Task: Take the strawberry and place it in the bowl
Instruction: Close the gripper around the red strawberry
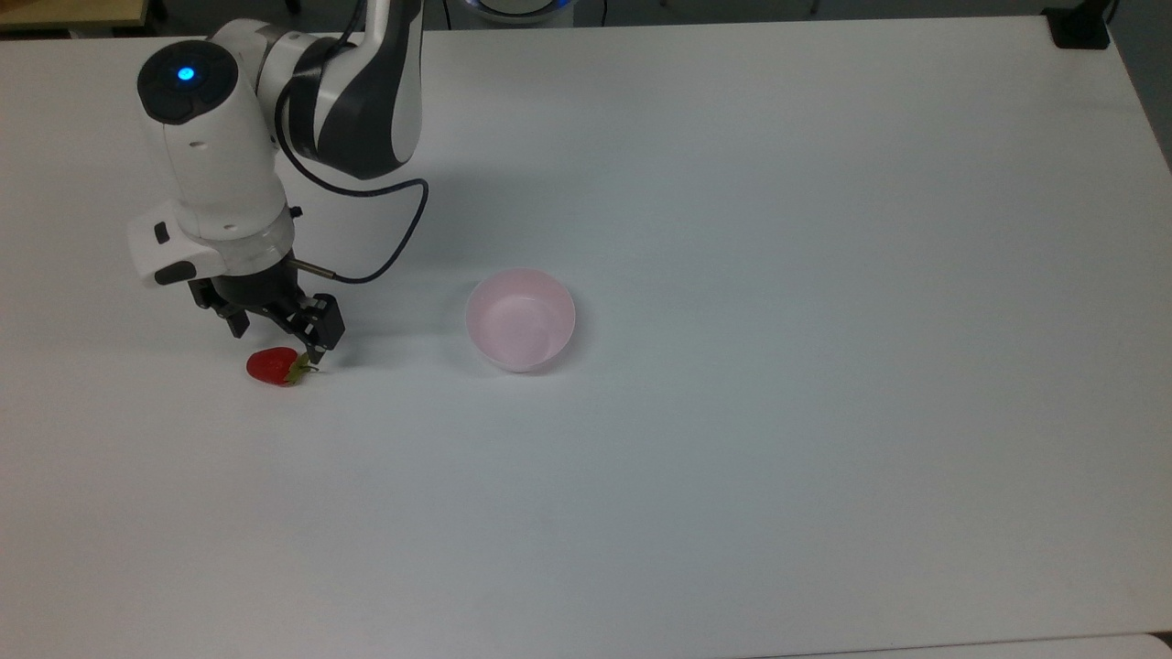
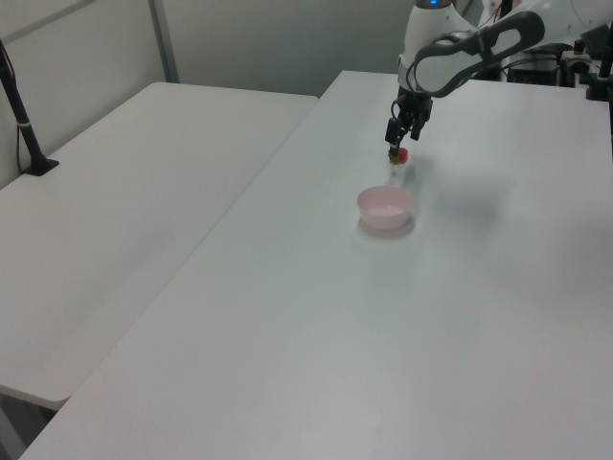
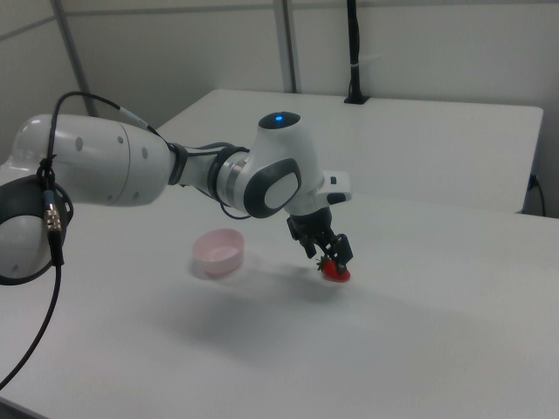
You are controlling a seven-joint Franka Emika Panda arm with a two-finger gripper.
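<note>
The red strawberry (image 1: 273, 366) lies on its side on the white table (image 1: 824, 275), green cap toward the top view's right. My gripper (image 1: 275, 340) is open and hangs just over it, both fingers still on the berry's far side in the top view and not closed on it. The pale pink bowl (image 1: 520, 318) stands empty a short way to the top view's right of the berry. In the left view the gripper (image 2: 396, 142) covers part of the strawberry (image 2: 402, 153), beyond the bowl (image 2: 385, 207). The right view has the gripper (image 3: 330, 255) right above the strawberry (image 3: 335, 271), with the bowl (image 3: 218, 250) to the right view's left.
A black cable (image 1: 394, 247) loops from the wrist between arm and bowl. A black clamp (image 1: 1080, 27) sits at the table's far right corner in the top view. A second white table (image 2: 144, 192) with a black post (image 2: 24, 125) adjoins at the left view's left.
</note>
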